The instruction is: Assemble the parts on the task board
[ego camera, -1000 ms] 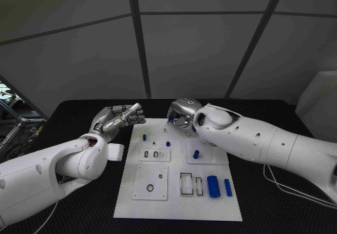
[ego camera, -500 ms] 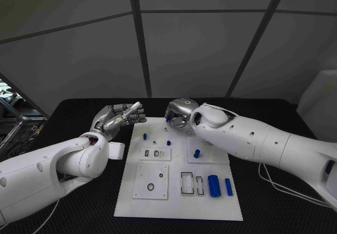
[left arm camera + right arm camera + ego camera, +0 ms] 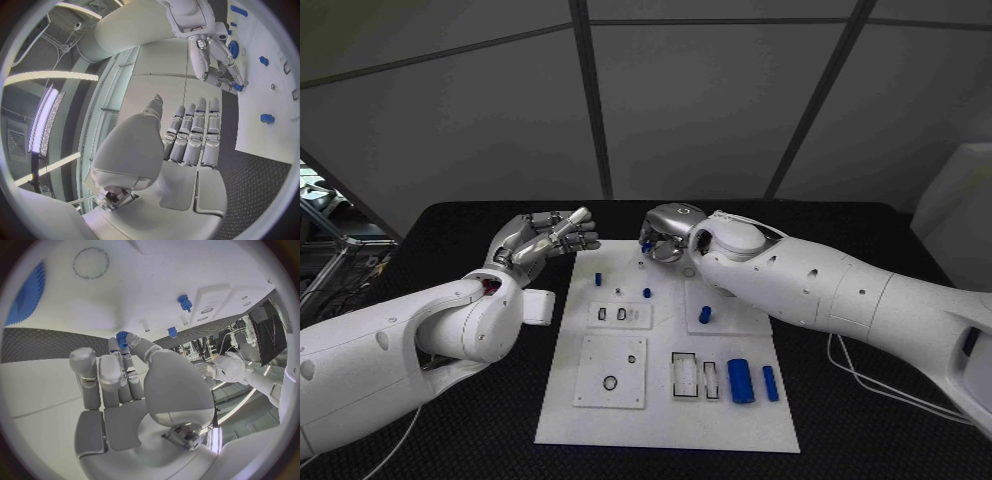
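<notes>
Two hands hovered at the task board's [image 3: 733, 420] far edge.
Right hand [image 3: 664, 236] pinched a small blue part [image 3: 122, 336]; left hand [image 3: 542, 238] was empty, fingers apart.

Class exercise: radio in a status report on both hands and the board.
Right hand pinches small blue part over task board far edge. Left hand empty, fingers apart. Nothing in the way.

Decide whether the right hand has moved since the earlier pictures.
Yes. The right hand, pinching a small blue part, has shifted slightly left along the task board's far edge.
</notes>
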Controlling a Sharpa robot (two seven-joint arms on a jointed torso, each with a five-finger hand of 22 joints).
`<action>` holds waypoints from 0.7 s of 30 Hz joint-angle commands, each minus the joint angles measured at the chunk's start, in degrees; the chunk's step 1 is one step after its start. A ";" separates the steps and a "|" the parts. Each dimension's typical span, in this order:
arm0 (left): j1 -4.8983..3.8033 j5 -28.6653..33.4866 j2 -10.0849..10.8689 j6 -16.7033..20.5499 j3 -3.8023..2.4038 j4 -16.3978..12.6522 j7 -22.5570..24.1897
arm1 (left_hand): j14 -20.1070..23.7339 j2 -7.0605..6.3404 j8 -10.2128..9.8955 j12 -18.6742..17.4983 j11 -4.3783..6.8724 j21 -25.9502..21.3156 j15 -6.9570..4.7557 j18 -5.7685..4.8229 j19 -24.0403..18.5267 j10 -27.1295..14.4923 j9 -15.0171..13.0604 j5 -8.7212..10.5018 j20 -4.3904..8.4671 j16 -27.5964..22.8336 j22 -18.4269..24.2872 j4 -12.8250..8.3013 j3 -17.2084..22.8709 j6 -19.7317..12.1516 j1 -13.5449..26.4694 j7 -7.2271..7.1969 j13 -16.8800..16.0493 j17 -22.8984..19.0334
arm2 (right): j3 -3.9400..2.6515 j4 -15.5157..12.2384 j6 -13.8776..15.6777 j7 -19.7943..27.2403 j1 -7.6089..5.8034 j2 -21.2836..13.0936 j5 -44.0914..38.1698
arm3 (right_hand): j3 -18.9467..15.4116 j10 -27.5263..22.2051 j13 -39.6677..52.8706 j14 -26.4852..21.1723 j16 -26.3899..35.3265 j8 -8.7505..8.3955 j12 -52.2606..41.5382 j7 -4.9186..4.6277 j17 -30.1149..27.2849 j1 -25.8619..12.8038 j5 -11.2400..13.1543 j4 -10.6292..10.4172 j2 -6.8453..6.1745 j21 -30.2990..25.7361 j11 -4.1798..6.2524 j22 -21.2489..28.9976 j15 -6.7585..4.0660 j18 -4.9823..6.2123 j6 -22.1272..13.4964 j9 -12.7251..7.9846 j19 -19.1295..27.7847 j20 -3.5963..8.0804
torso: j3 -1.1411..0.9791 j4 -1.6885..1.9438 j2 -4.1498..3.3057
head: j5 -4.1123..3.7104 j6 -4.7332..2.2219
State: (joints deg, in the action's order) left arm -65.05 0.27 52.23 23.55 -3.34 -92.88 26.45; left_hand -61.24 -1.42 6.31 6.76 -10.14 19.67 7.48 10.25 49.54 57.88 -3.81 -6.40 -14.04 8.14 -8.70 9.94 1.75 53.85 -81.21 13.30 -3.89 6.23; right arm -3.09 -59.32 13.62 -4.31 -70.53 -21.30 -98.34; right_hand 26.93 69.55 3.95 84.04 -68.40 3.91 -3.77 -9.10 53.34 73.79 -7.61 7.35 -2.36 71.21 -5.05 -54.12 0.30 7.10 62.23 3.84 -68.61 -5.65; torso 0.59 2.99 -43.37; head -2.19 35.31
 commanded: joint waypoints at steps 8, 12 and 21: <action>-0.22 0.01 -0.08 -0.95 -0.07 0.11 -0.20 | -0.10 0.60 -0.40 -0.48 -0.26 0.16 0.24 0.21 0.38 -0.09 0.08 0.18 0.12 -0.39 -0.02 -0.44 0.01 0.15 0.03 0.17 0.13 0.09 | 0.01 0.48 0.81 -1.37 -0.11 0.29 -0.57 | -2.56 -15.14 -0.30 -4.89 8.12 -0.31 -0.15 -0.97 -13.24 -0.89 0.21 -1.20 -3.57 -8.69 -2.52 14.42 2.25 2.32 -9.87 -0.13 11.61 -2.27 | -0.05 -0.02 0.00 | 0.08 -0.13; -0.23 0.01 -0.01 -1.01 -0.07 0.22 -0.38 | -0.08 0.67 -0.66 -0.78 -0.40 0.12 0.33 0.18 0.32 -0.37 0.10 0.16 0.08 -0.65 0.04 -0.69 -0.03 -0.07 0.00 0.34 0.16 0.14 | 0.01 -1.14 3.37 -1.73 -0.10 -0.80 -0.63 | -4.04 -15.84 -0.12 -5.70 8.15 -0.19 -1.20 -1.02 -14.18 -0.26 -0.52 -1.35 -3.52 -9.11 -2.56 14.73 2.33 2.42 -10.41 0.00 12.10 -2.62 | -0.09 -0.07 -0.03 | 0.20 -0.27; -0.24 0.01 0.06 -1.95 -0.06 1.20 -0.60 | -0.10 0.76 -0.73 -0.86 -0.41 0.16 0.34 0.20 0.40 -0.40 0.09 0.13 0.08 -0.74 0.04 -0.88 0.05 -0.09 -0.15 0.33 0.16 0.18 | -0.02 -10.55 7.82 -2.96 -0.07 -9.57 2.09 | -5.85 -11.28 0.29 -3.64 4.37 0.75 -5.46 -1.06 -10.60 -0.45 -2.31 -2.62 -3.14 -5.69 -1.76 9.31 1.80 1.54 -7.26 0.42 7.85 -2.13 | -0.21 -0.48 0.12 | 0.26 -0.78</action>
State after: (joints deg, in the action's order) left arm -65.19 0.29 52.24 22.92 -3.34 -91.80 25.92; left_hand -61.24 -1.24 5.85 6.19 -10.37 19.67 7.48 10.25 49.53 57.64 -3.76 -6.40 -14.04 7.66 -8.70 9.39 1.82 53.85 -81.39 13.30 -3.78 6.32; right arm -3.05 -68.22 17.39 -6.09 -70.47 -29.22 -97.98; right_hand 21.18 57.99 4.21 80.14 -63.84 4.45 -8.97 -10.16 42.58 73.37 -9.77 4.81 -5.64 65.42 -6.84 -44.61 2.07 8.93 54.75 4.22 -60.61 -7.78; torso 0.43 2.75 -43.35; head -1.92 34.70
